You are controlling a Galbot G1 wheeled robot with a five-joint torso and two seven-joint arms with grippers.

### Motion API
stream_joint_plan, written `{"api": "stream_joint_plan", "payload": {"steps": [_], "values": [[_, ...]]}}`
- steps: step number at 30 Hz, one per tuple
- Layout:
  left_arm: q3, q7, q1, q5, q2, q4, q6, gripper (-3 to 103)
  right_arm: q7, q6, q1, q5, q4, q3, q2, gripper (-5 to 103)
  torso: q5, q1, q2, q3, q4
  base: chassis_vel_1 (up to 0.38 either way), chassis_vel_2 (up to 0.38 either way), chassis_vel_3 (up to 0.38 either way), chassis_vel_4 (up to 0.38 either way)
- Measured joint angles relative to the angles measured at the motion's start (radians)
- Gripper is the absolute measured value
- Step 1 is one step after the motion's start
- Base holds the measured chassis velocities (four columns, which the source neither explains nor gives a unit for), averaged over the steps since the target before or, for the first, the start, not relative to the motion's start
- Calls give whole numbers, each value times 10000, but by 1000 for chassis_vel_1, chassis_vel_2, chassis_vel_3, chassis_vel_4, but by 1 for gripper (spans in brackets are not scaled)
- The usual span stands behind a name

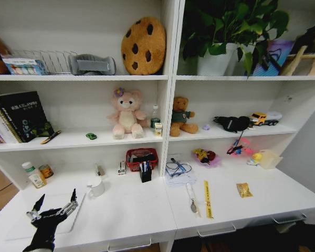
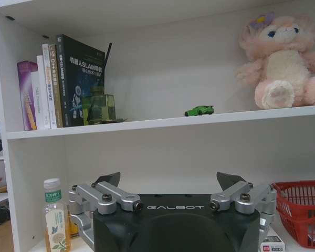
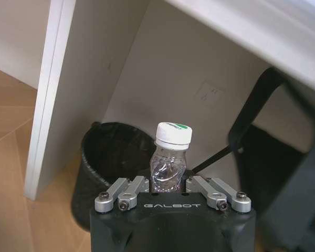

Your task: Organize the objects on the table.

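My left gripper (image 1: 56, 198) hovers open well above the silver laptop (image 1: 21, 218), which lies closed at the left end of the white table (image 1: 131, 210). In the left wrist view that gripper (image 2: 169, 181) faces the shelves, where the tiny green toy car (image 2: 199, 111) sits on the shelf (image 1: 91, 136). A green-labelled bottle (image 2: 55, 215) stands by the shelf wall. My right gripper (image 3: 168, 184) is shut on a small clear bottle (image 3: 170, 157) with a white cap, held over a black bin (image 3: 115, 152) beside the desk. A yellow packet (image 1: 244, 190) lies at the right. Pens stand in a black holder (image 1: 145, 170).
A red basket (image 1: 142, 157), a white cup (image 1: 96, 186), a yellow ruler (image 1: 207, 199) and papers with glasses (image 1: 177, 170) sit on the desk. Plush bears (image 1: 127, 114) and books (image 1: 21, 115) fill the shelves. Bare desk surface lies in the middle front.
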Motion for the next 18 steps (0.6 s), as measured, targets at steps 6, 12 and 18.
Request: {"api": "stream_joint_plan", "payload": {"steps": [6,12,18], "values": [[1,0,0,0,0,-1,0,100,-925,-706,1231,664,-785,-64,384,25,-5,0,1,0,-3,0,0,0,0],[0,0,0,0,0,0,0,100,-1016,-1208,2464,598,-1250,84,776,25,-1,0,0,-1,4,0,0,0,0],[0,0,0,0,0,0,0,100,-1027,-1266,3258,334,-1771,132,925,25,-1,0,0,-1,-1,0,0,0,0]]}}
